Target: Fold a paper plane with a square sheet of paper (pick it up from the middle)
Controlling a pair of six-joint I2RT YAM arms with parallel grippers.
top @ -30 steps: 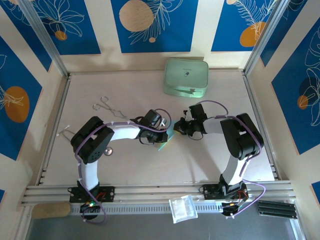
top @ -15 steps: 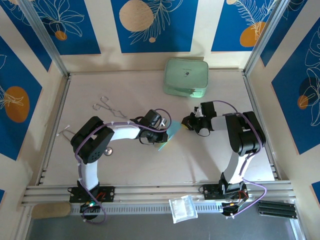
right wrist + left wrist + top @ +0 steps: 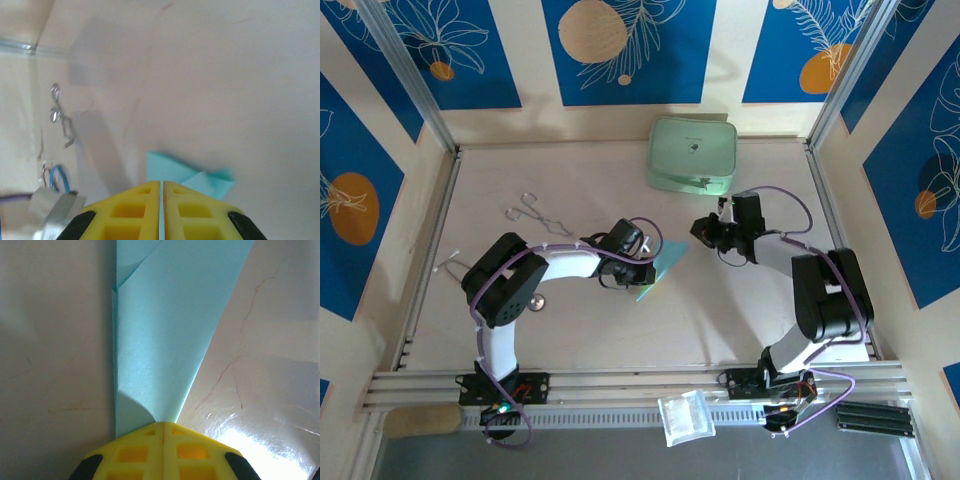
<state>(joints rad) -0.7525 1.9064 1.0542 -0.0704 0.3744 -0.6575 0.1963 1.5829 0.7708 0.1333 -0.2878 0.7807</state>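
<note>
Paper (image 3: pixel 665 264) sits near the middle of the tabletop (image 3: pixel 570 330), partly folded, with its narrow end pinched in the closed left gripper (image 3: pixel 642 275). The left wrist view shows the yellow fingers (image 3: pixel 135 455) meeting flat on that end. From there the sheet spreads away as a long wedge, with a second layer turned over along its far left edge. The right gripper (image 3: pixel 700 230) hangs well apart from it, toward the far right, with its jaws together on nothing. In its wrist view the two pads (image 3: pixel 132 210) all but touch, and the paper lies on the tabletop beyond them.

By its look the paper is very light and limp. It would likely keep a crease once pressed, but it should wrinkle or tear if dragged or pulled against the pinch. Its smooth face could also slip between hard pads or skate over the tabletop. The safer hold is probably a flat pinch on a doubled, folded edge or along the middle line, rather than on a loose single corner.

The long axis runs diagonally, from the left gripper at the near left up to the far right. The wide free end points toward the right gripper and the far right corner. Whether that free end rests on the tabletop or is lifted just off it cannot be told.
</note>
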